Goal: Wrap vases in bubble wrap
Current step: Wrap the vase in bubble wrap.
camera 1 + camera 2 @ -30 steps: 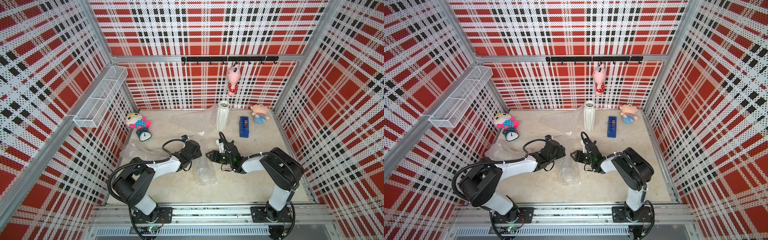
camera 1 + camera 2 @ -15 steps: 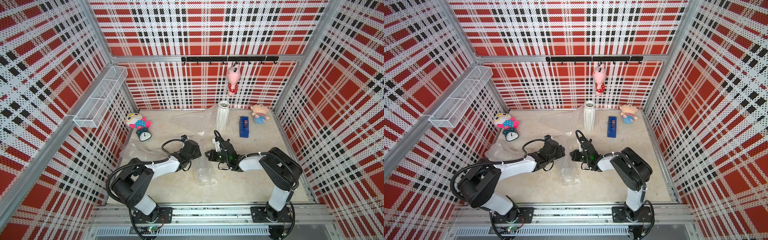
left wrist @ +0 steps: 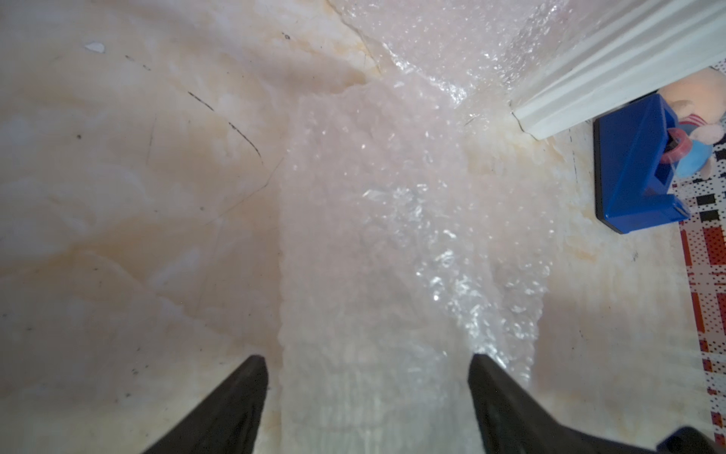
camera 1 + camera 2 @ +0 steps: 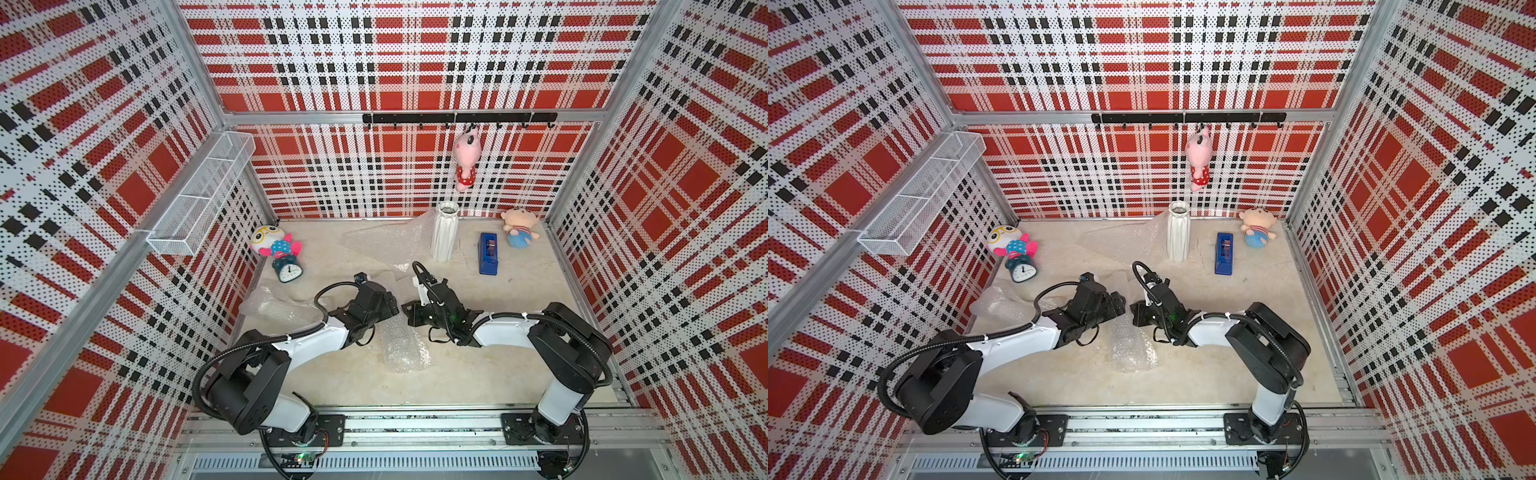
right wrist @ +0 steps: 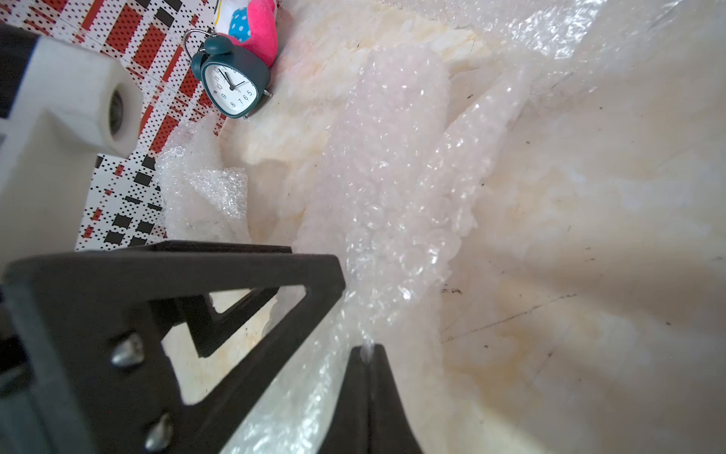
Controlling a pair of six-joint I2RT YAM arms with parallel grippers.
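Observation:
A tall white ribbed vase (image 4: 444,235) (image 4: 1178,235) stands upright at the back; its foot shows in the left wrist view (image 3: 613,74). A rolled bundle of bubble wrap (image 4: 401,345) (image 3: 393,255) lies on the floor mid-table, with faint ribs showing through it. My left gripper (image 4: 394,306) (image 3: 365,365) is open, its fingers astride the bundle's end without touching it. My right gripper (image 4: 409,312) (image 5: 367,353) faces it from the other side, shut, with a sliver of the wrap's film pinched at its tips. A flat sheet of bubble wrap (image 4: 386,243) lies behind the arms.
A crumpled bubble wrap clump (image 4: 274,305) lies by the left wall. A blue tape dispenser (image 4: 488,253) sits right of the vase. A teal alarm clock (image 4: 287,270) and plush toys (image 4: 517,228) stand near the back corners. A wire shelf (image 4: 203,195) hangs on the left wall.
My right gripper has closed on the wrap's edge and moved slightly left toward the left gripper. My left gripper's jaws have opened wider around the bundle.

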